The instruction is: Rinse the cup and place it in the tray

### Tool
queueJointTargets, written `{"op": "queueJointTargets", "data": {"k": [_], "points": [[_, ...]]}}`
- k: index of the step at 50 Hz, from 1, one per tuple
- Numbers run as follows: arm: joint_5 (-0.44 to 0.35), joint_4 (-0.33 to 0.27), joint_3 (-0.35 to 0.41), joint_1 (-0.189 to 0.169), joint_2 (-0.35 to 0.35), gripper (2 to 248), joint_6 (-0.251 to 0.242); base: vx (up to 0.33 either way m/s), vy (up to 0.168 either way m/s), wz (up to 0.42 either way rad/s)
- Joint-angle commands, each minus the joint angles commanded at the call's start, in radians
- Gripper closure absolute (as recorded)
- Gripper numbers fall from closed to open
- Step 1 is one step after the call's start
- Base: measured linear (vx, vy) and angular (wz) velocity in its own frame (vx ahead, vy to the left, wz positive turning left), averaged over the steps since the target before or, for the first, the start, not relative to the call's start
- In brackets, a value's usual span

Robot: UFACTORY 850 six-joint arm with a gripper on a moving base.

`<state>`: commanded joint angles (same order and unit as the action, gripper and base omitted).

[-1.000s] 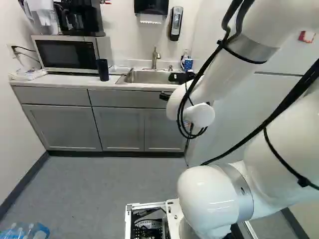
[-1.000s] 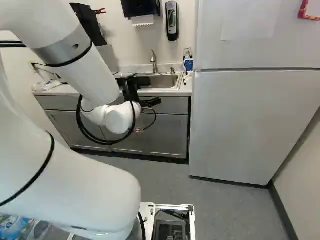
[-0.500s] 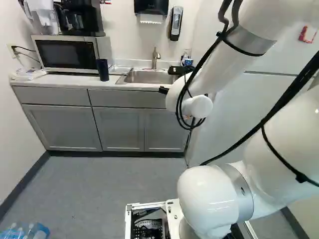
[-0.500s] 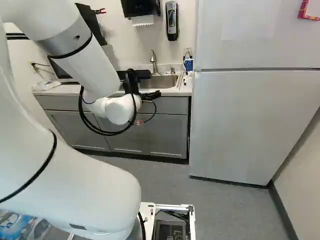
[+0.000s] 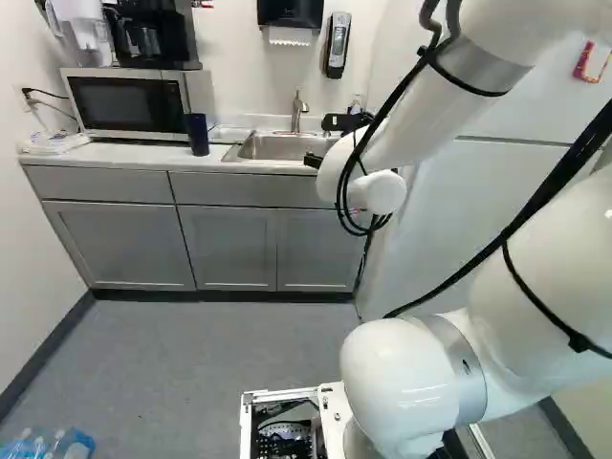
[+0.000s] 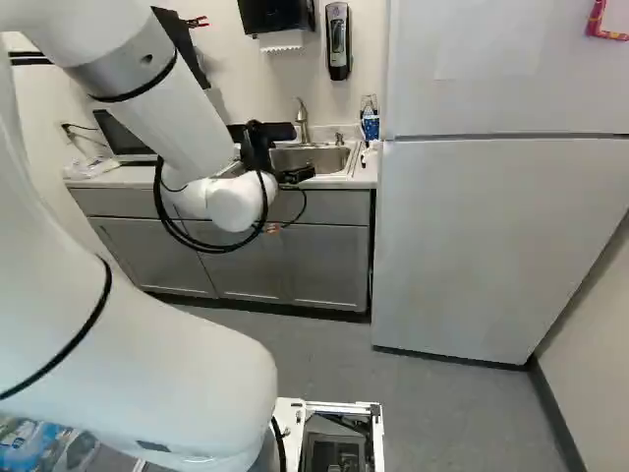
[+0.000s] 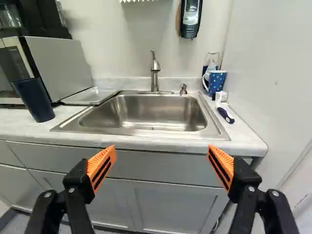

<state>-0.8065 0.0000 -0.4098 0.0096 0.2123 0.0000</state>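
Claw (image 6: 300, 175) spread wide, gripping nothing, with the sink (image 7: 148, 113) at its twelve o'clock. Wrist and left base views show the dark cup (image 7: 35, 100) on the counter (image 7: 29, 127), ten o'clock, beside the tray (image 7: 90, 96); in the right base view the arm (image 6: 167, 108) covers it.
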Motion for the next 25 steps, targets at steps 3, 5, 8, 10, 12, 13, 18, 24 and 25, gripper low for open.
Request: {"op": "queueJointTargets", "data": {"k": [3,5,8,10,12,13,18,24,25], "points": [[0.002,0.000,-0.008,0.001,-0.001,3,0.000,0.000,0.000,0.000],[0.003,0.000,-0.013,0.001,-0.002,3,0.000,0.000,0.000,0.000],[0.007,0.000,-0.020,0.002,-0.002,3,0.000,0.000,0.000,0.000],[0.009,0.000,-0.024,0.003,-0.001,3,0.000,0.000,0.000,0.000],[0.012,0.000,-0.028,0.004,-0.001,3,0.000,0.000,0.000,0.000],[0.014,0.000,-0.030,0.005,0.000,3,0.000,0.000,0.000,0.000],[0.024,0.000,-0.036,0.008,0.005,3,0.000,0.000,0.000,0.000],[0.038,0.000,-0.041,0.012,0.015,3,0.000,0.000,0.000,0.000],[0.041,0.000,-0.042,0.012,0.017,3,0.000,0.000,0.000,0.000]]}}
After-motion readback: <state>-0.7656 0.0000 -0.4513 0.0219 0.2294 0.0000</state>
